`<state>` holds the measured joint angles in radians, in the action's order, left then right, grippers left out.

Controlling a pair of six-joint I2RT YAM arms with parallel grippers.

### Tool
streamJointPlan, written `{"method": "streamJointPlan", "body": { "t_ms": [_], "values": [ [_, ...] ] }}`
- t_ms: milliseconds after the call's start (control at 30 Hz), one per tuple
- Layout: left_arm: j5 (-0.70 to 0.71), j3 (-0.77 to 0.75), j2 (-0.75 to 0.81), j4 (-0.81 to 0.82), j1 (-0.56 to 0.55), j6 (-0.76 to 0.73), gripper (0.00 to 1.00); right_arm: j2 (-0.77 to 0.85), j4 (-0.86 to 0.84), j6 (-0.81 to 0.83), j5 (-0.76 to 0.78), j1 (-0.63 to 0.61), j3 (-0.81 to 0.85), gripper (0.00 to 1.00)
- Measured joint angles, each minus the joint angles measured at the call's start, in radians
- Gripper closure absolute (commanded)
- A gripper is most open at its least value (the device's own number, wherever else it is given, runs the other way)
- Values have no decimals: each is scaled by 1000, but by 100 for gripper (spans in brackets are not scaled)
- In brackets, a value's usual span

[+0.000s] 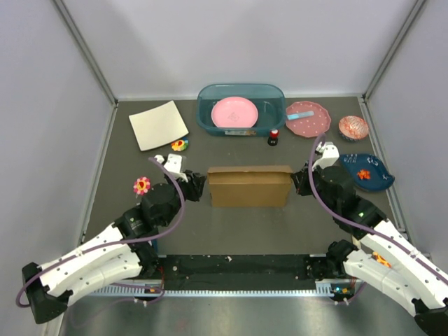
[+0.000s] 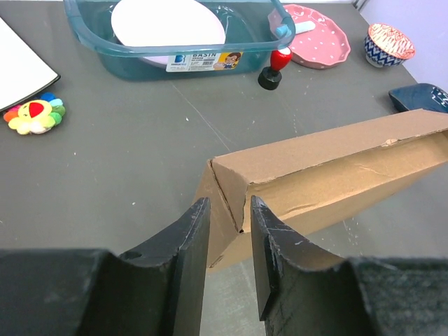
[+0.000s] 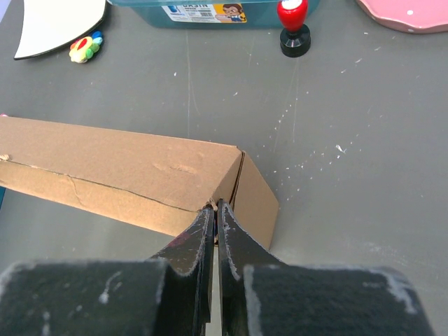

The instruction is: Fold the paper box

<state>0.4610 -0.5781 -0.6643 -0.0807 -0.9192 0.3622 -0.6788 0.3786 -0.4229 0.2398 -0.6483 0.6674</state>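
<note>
left tool has its fingers apart, astride the left end corner of the paper box; whether the pads press the cardboard i cannot tell. right tool is closed, fingers together, tips against the seam at the box's right end. the only readable writing is "basin" on a label on the teal basin, beside a small cartoon picture. the box lies mid-tabletop between both tools, its long axis running left to right.
</note>
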Motion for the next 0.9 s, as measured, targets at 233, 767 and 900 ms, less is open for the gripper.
{"method": "streamJointPlan", "body": {
  "t_ms": [233,767,900],
  "values": [
    [0,-2,-56,18,0,-18,67,0,0,0,0,0,0,100],
    [-1,-32,-133,65,0,-51,88,0,2,0,-3,0,0,100],
    [2,-32,-137,66,1,-51,100,0,3,0,-3,0,0,100]
  ]
}}
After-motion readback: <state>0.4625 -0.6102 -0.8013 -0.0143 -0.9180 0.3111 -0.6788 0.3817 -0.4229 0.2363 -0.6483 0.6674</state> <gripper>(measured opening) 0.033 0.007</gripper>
